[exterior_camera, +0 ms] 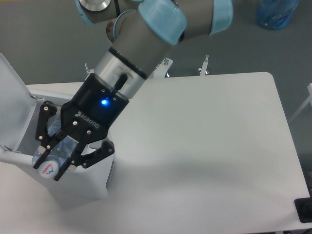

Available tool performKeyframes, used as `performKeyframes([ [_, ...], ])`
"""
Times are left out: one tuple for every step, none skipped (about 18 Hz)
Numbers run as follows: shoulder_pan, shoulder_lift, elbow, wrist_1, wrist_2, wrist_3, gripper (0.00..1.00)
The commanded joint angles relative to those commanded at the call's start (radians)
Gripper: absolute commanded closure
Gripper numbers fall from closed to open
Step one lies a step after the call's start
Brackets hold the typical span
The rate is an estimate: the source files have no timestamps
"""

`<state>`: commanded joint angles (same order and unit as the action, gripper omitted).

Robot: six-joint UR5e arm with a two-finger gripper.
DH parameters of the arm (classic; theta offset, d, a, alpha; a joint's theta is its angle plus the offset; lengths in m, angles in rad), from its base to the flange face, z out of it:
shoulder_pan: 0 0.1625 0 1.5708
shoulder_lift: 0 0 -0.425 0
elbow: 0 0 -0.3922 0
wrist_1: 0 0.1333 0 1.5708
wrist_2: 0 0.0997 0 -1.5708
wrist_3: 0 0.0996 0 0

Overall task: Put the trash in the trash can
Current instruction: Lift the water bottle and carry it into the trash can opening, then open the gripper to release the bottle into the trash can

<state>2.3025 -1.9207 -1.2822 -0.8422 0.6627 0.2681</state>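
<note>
Now: bottle held over the open bin, release pending.
Table [209, 146] carries the white trash can [80, 187] at its left edge, lid [12, 105] flipped up so the mouth stays free for a drop. Arm reaches down-left, placing the hand [51, 163] above that opening. Hand is clenched on the crushed bottle [48, 165], red-marked label end lowermost, pointing toward the camera. Wrapper not visible; judged one piece remaining.

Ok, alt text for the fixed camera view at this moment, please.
The end effector holds a crushed clear plastic bottle over the open white trash can at the left edge of a white table. The can's lid is flipped up, and the arm reaches down from the top of the frame.
</note>
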Motion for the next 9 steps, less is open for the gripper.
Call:
performKeyframes([
  [0.000, 0.015, -0.025, 0.002, 0.000, 0.041, 0.79],
  [0.000, 0.028, -0.051, 0.003, 0.000, 0.090, 0.65],
  [0.000, 0.038, -0.069, 0.003, 0.000, 0.133, 0.57],
  [0.000, 0.049, -0.086, 0.003, 0.000, 0.158, 0.40],
  [0.002, 0.054, -0.092, 0.003, 0.000, 0.166, 0.29],
  [0.002, 0.054, -0.092, 0.003, 0.000, 0.166, 0.22],
  [0.003, 0.054, -0.092, 0.003, 0.000, 0.169, 0.13],
  [0.005, 0.054, -0.092, 0.003, 0.000, 0.169, 0.12],
  [0.008, 0.054, -0.094, 0.003, 0.000, 0.171, 0.10],
])
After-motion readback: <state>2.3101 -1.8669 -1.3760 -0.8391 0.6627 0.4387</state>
